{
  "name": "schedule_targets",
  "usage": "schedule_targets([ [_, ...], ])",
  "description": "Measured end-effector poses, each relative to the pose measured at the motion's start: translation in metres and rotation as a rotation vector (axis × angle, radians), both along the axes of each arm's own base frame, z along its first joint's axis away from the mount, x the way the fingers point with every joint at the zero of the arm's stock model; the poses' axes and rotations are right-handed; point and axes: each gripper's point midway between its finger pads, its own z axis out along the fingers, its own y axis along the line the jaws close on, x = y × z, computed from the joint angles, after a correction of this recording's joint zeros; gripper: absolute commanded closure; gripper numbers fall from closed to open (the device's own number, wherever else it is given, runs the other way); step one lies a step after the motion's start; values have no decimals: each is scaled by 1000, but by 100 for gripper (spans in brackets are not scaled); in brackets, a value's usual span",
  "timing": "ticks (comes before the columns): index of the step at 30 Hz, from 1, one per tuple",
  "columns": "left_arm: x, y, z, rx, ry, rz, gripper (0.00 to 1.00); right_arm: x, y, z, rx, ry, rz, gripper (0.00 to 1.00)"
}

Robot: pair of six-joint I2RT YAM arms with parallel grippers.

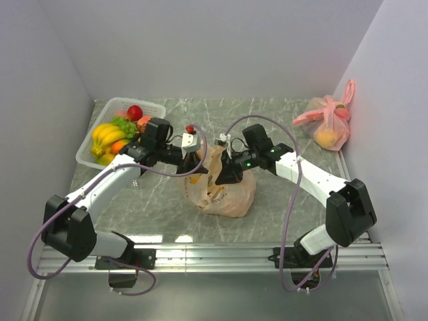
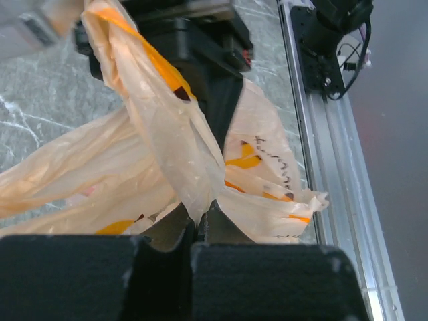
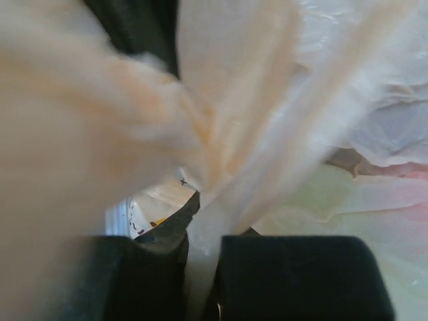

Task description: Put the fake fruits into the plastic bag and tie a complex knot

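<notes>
You're working in a robotics lab test cell, not a home. Plain white panels (image 1: 221,47) box in the marble-patterned tabletop (image 1: 167,214) at its back and both sides. An aluminium rail (image 1: 214,257) lines its near edge, carrying two robot arms (image 1: 107,187) with looping purple cables (image 1: 288,227).

The plastic bag (image 1: 227,194) fills the gap between left gripper (image 1: 198,166) and right gripper (image 1: 226,175). A fruit tray (image 1: 85,155) crowds outward of the left one. The table (image 1: 160,214) nearer the bases seems passable.
</notes>
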Motion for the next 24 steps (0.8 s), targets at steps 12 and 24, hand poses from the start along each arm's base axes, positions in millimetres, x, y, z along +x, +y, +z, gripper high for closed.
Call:
schedule_targets([
  [12,2,-7,-9,11,25,-5,98,-8,3,0,-1,45,40,44],
  [24,1,-6,-9,13,26,-7,99,11,-18,8,1,83,-117,14],
])
